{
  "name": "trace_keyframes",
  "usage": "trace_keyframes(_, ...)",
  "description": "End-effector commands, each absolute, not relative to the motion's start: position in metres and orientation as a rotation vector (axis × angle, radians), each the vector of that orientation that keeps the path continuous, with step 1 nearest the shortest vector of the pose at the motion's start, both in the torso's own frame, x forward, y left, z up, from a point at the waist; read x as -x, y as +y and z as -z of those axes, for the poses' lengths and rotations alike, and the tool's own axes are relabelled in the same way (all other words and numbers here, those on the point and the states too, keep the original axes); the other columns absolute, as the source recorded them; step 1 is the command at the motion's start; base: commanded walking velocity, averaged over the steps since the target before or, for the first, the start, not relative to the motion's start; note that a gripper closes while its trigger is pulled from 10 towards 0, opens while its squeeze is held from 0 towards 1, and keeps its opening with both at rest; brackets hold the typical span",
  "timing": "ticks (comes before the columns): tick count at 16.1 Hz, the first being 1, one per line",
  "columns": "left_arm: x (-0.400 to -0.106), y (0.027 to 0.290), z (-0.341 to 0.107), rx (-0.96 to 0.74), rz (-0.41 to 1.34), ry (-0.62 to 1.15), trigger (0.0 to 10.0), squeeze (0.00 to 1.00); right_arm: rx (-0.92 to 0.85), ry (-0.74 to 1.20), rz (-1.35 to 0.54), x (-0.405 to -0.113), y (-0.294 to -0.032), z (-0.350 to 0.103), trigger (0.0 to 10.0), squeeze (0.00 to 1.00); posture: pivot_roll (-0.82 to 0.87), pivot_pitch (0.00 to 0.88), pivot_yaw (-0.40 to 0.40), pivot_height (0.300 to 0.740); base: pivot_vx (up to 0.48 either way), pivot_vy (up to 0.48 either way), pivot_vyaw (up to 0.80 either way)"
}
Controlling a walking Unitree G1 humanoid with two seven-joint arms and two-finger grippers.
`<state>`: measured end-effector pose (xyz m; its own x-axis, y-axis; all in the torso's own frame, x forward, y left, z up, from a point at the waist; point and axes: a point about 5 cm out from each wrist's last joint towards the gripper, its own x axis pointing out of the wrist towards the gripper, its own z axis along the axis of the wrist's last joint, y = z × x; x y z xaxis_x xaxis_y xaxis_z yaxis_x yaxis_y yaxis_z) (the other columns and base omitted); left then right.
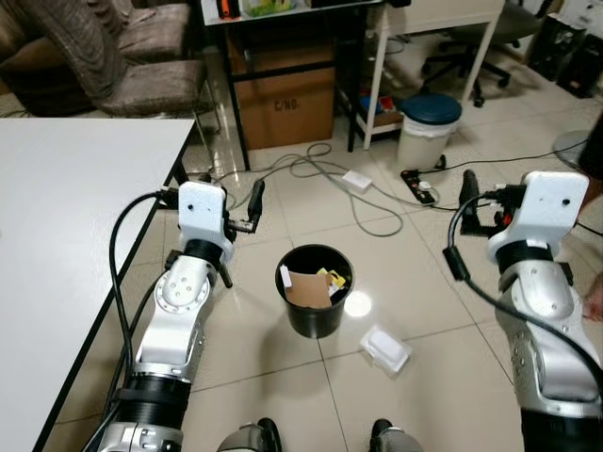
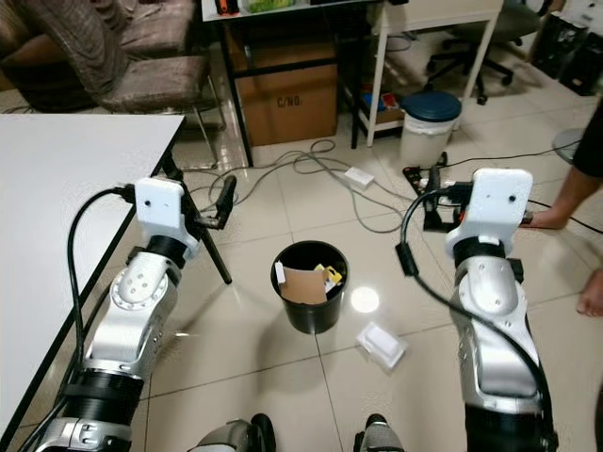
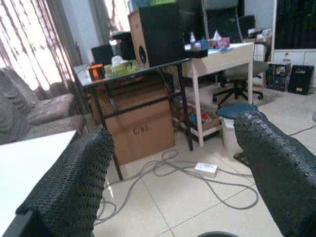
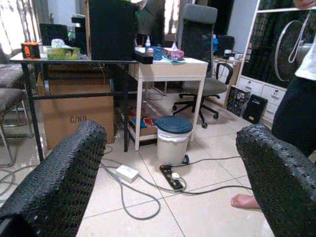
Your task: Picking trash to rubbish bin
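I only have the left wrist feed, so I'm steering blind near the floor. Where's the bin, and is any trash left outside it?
Observer: The black rubbish bin stands on the tiles straight ahead, between the two arms, with cardboard and wrappers inside.
Operator: Anything loose?
Observer: Yes, a white crumpled packet lies on the floor beside the bin, on the robot's right.
Operator: Which arm is nearer?
Observer: Probably the right gripper; it's open, raised and empty.
Operator: Hazards?
Observer: A person's bare foot rests on the tiles at the far right.
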<state>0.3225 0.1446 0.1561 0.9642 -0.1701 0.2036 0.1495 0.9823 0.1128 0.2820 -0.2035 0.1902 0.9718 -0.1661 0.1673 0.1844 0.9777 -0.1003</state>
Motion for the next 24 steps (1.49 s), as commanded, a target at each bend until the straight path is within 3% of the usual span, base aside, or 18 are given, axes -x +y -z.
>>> trace_keyframes(1,-0.323,0.149,-0.16,-0.104,0.145,-0.221,10.0,0.0,0.121,-0.158,0.179,-0.277,-0.2,-0.192,10.0,0.0,-0.14,0.097,0.079,0.74,0.0,0.0,0.0)
trace_keyframes(12,-0.319,0.138,-0.159,-0.077,0.191,-0.212,10.0,0.0,0.098,-0.107,0.167,-0.272,-0.191,-0.183,10.0,0.0,-0.14,0.098,0.073,0.74,0.057,0.0,0.04)
trace_keyframes(24,-0.319,0.128,-0.156,-0.077,0.229,-0.195,10.0,0.0,0.12,-0.086,0.146,-0.271,-0.188,-0.179,10.0,0.0,-0.15,0.102,0.077,0.74,0.0,0.0,0.79)
